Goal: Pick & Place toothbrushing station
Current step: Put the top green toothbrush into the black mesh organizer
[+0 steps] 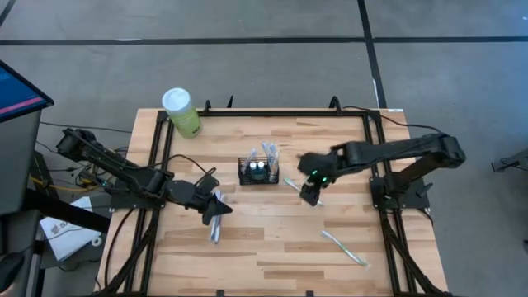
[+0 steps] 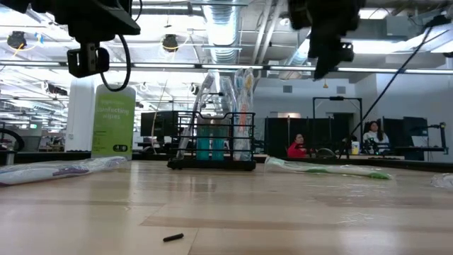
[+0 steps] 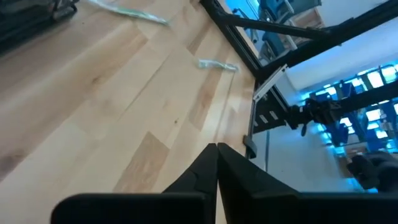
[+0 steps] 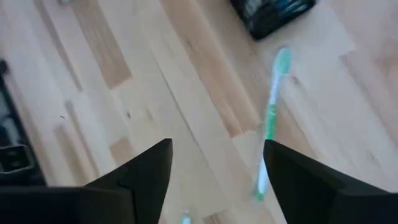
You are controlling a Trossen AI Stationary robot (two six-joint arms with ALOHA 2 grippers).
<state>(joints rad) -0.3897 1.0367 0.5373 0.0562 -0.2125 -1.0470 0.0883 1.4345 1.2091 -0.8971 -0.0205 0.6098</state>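
Observation:
The toothbrushing station, a small black wire-mesh caddy (image 1: 258, 171), stands upright on the table's middle, with toothbrushes and a teal item in it; it also shows in the low view (image 2: 212, 142). My left gripper (image 1: 217, 206) is shut and empty (image 3: 216, 155), to the caddy's near left, raised above a wrapped toothbrush (image 1: 216, 228). My right gripper (image 1: 311, 195) is open and empty (image 4: 217, 162), to the caddy's right, raised above a green toothbrush (image 4: 270, 118) that lies flat on the table.
A green canister with a white lid (image 1: 181, 111) stands at the far left corner. Another wrapped toothbrush (image 1: 342, 246) lies near the right front. A small dark bit (image 2: 173, 238) lies near the front edge. People sit in the room beyond the table.

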